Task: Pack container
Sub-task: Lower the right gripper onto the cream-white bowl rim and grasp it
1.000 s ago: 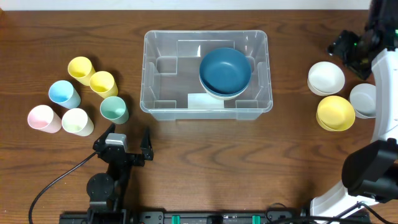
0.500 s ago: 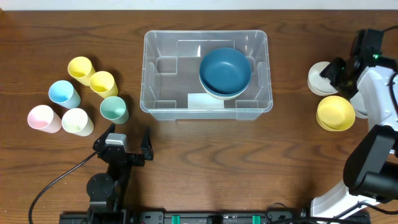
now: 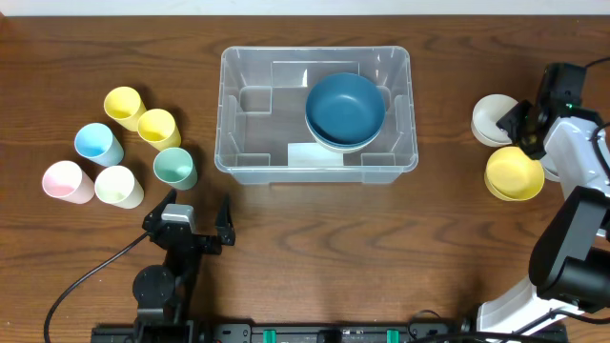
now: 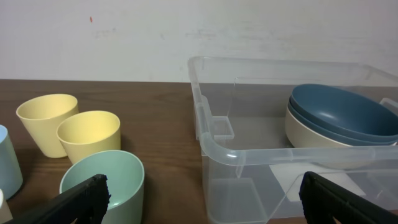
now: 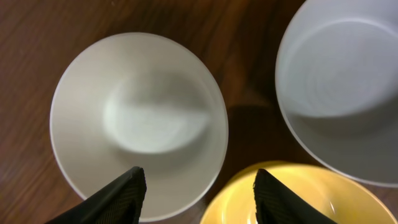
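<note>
A clear container [image 3: 315, 50] sits mid-table toward 12 o'clock, with a blue bowl [image 3: 345, 107] inside at its 3 o'clock end. At 3 o'clock the right gripper [image 5: 200, 186] hangs spread over the rim of a white bowl [image 5: 137, 118] (a yellow bowl [image 3: 515, 171] lies just beside). At 7 o'clock the left gripper [image 3: 191, 211] is spread wide and empty, near pastel cups [image 3: 174, 167].

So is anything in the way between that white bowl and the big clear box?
Nothing visible. Only bare table lies between the white bowl, by the right gripper, and the container. Its top is open.
</note>
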`<state>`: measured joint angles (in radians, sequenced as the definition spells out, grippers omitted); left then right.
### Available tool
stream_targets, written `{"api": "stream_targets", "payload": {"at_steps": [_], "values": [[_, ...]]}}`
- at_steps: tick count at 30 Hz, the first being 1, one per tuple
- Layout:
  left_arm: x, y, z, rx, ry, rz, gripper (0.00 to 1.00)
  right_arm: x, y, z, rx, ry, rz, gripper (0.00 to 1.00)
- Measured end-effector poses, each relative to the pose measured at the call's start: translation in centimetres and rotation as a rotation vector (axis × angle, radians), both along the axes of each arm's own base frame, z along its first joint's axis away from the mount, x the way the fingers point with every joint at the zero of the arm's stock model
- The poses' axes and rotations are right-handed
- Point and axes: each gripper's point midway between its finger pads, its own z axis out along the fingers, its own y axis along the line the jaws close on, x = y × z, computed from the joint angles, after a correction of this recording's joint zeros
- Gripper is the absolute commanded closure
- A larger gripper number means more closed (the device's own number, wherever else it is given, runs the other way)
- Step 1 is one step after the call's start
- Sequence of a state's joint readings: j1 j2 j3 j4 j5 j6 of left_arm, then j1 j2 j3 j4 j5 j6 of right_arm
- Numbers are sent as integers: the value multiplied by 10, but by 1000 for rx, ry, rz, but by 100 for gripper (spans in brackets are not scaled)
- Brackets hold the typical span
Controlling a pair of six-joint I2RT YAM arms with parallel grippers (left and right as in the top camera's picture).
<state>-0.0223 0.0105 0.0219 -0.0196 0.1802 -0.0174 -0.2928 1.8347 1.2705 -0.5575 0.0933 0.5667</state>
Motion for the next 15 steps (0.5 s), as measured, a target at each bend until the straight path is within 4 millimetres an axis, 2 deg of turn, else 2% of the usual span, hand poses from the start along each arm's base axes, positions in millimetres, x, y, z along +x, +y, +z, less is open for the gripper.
{"api": "stream_targets", "payload": {"at_steps": [6, 15], "values": [[0, 0, 0, 0, 0, 0, 2, -1, -2, -9, -15, -15, -5, 46], [0, 0, 0, 0, 0, 0, 2, 3, -8, -7, -51, -33, -10, 49]]}}
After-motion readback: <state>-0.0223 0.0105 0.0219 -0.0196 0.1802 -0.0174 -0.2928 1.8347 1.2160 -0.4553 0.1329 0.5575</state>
